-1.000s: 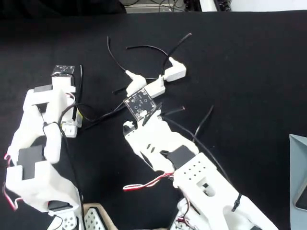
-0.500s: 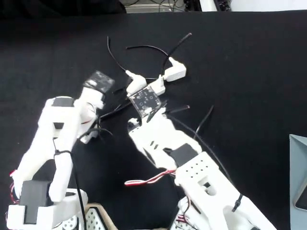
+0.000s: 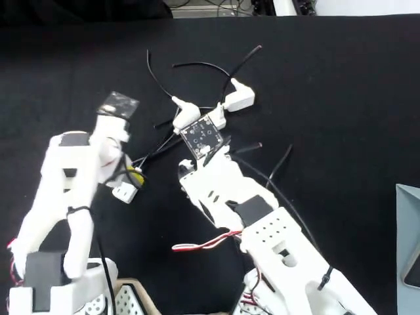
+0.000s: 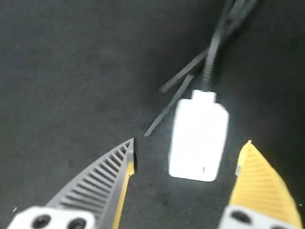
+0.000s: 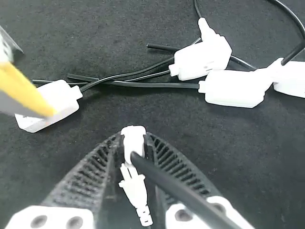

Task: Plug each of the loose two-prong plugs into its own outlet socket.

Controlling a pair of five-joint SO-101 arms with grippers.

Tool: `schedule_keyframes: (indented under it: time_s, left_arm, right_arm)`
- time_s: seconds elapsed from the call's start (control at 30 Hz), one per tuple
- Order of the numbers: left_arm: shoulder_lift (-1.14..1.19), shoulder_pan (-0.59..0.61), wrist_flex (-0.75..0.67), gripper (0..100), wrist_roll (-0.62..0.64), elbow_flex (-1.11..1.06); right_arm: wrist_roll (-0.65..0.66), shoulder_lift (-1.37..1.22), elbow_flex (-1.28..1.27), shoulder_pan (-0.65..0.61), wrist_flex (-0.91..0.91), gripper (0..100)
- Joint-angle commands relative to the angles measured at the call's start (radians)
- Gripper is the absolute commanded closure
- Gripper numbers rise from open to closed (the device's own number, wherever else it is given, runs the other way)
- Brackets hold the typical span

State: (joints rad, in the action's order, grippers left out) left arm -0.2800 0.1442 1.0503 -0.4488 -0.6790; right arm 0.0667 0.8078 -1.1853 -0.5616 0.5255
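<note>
Left hand (image 4: pixel 189 143) swung back over outlet socket (image 4: pixel 198 136), wide open, straddling it; right hand (image 5: pixel 133 138) clamps plug (image 5: pixel 135 183).

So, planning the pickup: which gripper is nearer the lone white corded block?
Left. The left gripper straddles the block, open; the right gripper, shut on a plug, sits apart.

Black tbl (image 3: pixel 341 98) w/ three white corded plug/socket pieces (image 3: pixel 239 98) clustered close together mid-tbl, a fourth white piece (image 3: pixel 125 192) lying well apart, black cords (image 3: pixel 197 63) sprawled btwn & around them.
</note>
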Motion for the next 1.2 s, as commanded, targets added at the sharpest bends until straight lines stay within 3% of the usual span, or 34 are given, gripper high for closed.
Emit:
schedule_keyframes:
  time_s: [0.0, 0.23, 0.47, 0.63, 0.83, 1.17]
  left_arm:
    - [-0.107, 0.140, 0.048, 67, 0.055, 0.081]
    - [-0.325, 0.409, 0.049, 67, 0.281, -0.010]
    - [-0.494, 0.466, 0.038, 67, 0.440, -0.236]
    - [-0.615, 0.469, -0.028, 67, 0.534, -0.366]
    - [-0.752, 0.545, -0.155, 67, 0.552, -0.524]
    - [-0.852, 0.552, -0.153, 67, 0.549, -0.578]
  right_arm:
    - [0.009, 0.016, 0.031, -0.041, -0.040, 98.5]
    - [0.071, 0.010, 0.047, -0.209, -0.110, 98.5]
    - [0.094, -0.025, 0.143, -0.348, -0.107, 98.5]
    - [0.094, -0.246, 0.266, -0.381, -0.112, 98.5]
    - [0.109, -0.518, 0.433, -0.385, -0.114, 98.5]
    - [0.120, -0.716, 0.549, -0.385, -0.115, 98.6]
